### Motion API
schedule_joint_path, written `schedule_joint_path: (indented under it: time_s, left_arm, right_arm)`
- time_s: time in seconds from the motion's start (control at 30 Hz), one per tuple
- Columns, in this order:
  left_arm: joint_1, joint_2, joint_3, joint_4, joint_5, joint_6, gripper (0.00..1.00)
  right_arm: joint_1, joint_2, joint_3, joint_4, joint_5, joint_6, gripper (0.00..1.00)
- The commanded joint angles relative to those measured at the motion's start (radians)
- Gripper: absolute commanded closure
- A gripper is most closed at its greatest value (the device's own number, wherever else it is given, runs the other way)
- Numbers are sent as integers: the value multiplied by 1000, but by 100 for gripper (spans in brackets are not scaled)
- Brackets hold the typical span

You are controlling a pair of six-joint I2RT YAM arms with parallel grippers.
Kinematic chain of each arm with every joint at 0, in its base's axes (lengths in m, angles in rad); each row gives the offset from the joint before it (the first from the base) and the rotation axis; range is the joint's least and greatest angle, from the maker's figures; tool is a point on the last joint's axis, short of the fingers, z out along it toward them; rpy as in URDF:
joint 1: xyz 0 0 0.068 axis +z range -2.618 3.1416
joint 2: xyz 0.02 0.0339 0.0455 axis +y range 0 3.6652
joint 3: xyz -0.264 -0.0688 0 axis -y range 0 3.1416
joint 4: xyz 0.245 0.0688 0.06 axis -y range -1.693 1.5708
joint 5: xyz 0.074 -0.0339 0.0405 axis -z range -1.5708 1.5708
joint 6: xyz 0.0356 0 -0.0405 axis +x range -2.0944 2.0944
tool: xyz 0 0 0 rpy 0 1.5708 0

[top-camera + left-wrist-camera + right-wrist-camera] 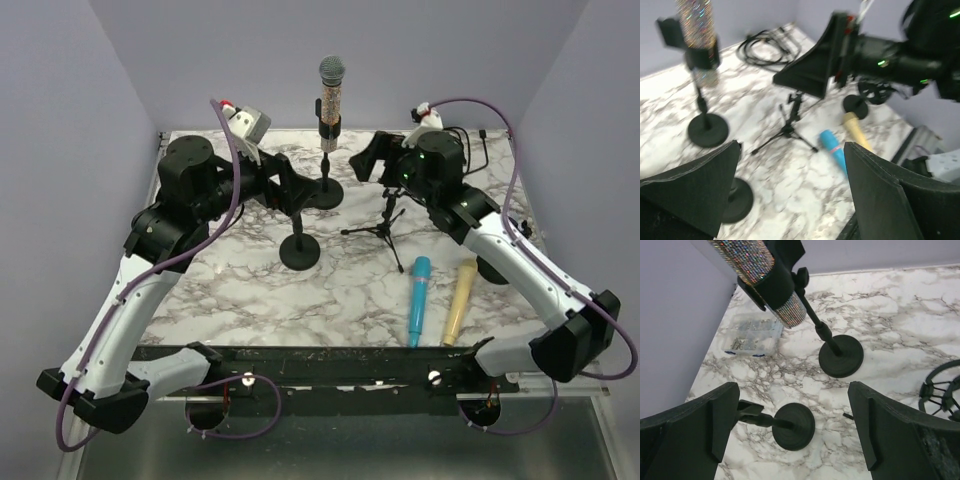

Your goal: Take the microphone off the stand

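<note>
Glittery microphone (331, 95) sitting upright in stand (322, 194) clip at back of tabletop (250, 300). Left fingers (700, 185) gaping wide, gripping nothing. Right fingers (890, 430) spreading wide, empty, hovering beside microphone, apparently not touching it

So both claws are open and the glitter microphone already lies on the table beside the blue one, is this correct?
Not quite. The left claw and right claw are open, but the glitter microphone is not on the table; it is upright in the clip of its stand, as the top external view shows.
</note>
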Motion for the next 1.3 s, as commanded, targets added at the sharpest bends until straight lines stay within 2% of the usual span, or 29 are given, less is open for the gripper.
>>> schedule_joint_path:
  time_s: [0.0,0.17,0.3,0.57,0.73,0.87,1.03,1.2,1.27]
  left_arm:
    - [47,-72,-170,29,-193,91,11]
    - [111,-124,-319,135,-209,58,11]
    - [135,-138,-344,157,-230,49,11]
    - [150,-148,-367,174,-222,36,10]
    - [162,-138,-372,183,-197,17,10]
    - [167,-131,-379,192,-184,9,10]
    - [167,-125,-388,203,-179,1,10]
    - [168,-113,-401,223,-142,-26,10]
    - [168,-105,-412,240,-118,-45,10]
  right_arm:
    - [81,97,133,29,137,-48,0]
    - [134,186,219,35,306,-82,0]
    - [163,262,296,75,391,-115,1]
    - [211,448,527,85,576,-178,9]
    - [228,543,605,154,686,-239,15]
    - [234,621,670,191,756,-290,16]
    - [236,664,681,295,790,-349,31]
    - [236,695,686,371,811,-433,41]
    - [236,708,698,374,799,-457,53]
